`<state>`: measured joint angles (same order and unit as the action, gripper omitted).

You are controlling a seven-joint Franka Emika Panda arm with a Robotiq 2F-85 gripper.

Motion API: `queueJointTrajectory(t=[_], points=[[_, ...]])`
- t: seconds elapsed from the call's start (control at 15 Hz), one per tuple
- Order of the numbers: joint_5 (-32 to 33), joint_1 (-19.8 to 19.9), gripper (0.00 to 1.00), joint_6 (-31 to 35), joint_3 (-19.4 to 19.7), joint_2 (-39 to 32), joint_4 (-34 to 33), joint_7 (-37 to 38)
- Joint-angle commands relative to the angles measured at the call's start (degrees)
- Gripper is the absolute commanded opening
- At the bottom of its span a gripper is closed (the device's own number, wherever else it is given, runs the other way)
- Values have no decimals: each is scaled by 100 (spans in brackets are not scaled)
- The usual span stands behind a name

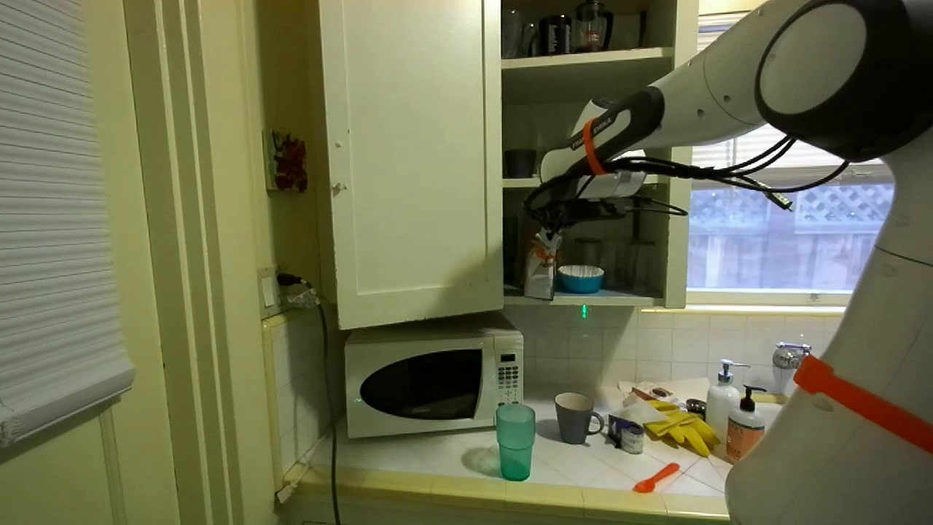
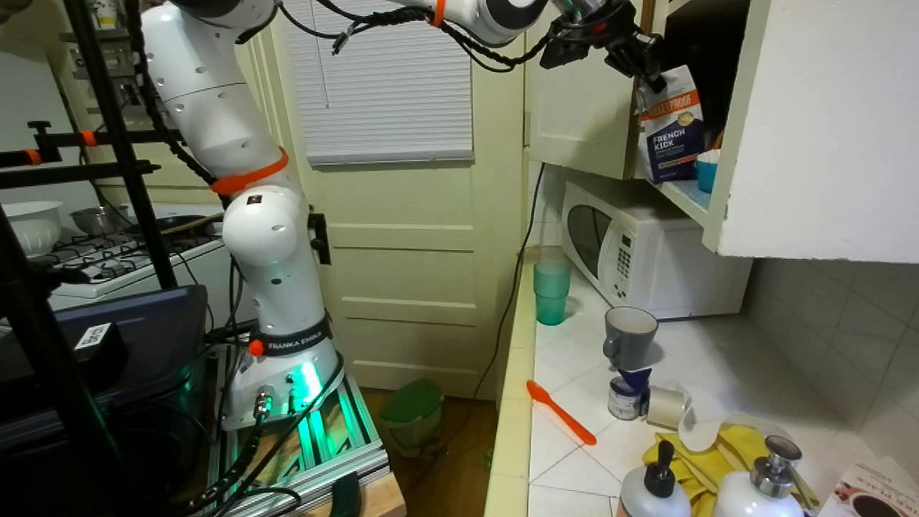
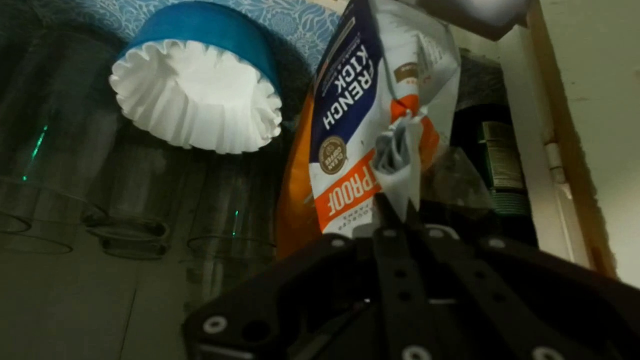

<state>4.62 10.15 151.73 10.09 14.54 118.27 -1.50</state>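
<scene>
End effector (image 3: 396, 209) tight on bag (image 3: 377, 117)

My arm (image 2: 267, 231) is white and rounded; above its black FRANKA EMIKA collar (image 2: 293, 342) I see orange bands (image 2: 251, 175) and black cables (image 1: 678, 171), below it a green glow (image 2: 309, 380). Pale-ringed screws (image 3: 416, 353) dot my black fingers (image 3: 398, 262).

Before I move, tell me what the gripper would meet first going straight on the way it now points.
The bag, whose crumpled top the gripper pinches; straight on would likely press into it. Beyond, probably the shelf, though depth is unclear.
</scene>
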Motion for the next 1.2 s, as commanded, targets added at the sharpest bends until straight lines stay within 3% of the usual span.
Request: queueJointTrajectory(t=[0.0,0.6,1.13], points=[[-274,-86,1,280,126,-370,-256,-243],[-1584,-385,1,378,309,-941,-781,-1520],[-2036,-399,1,971,246,-1276,-892,-2458]])
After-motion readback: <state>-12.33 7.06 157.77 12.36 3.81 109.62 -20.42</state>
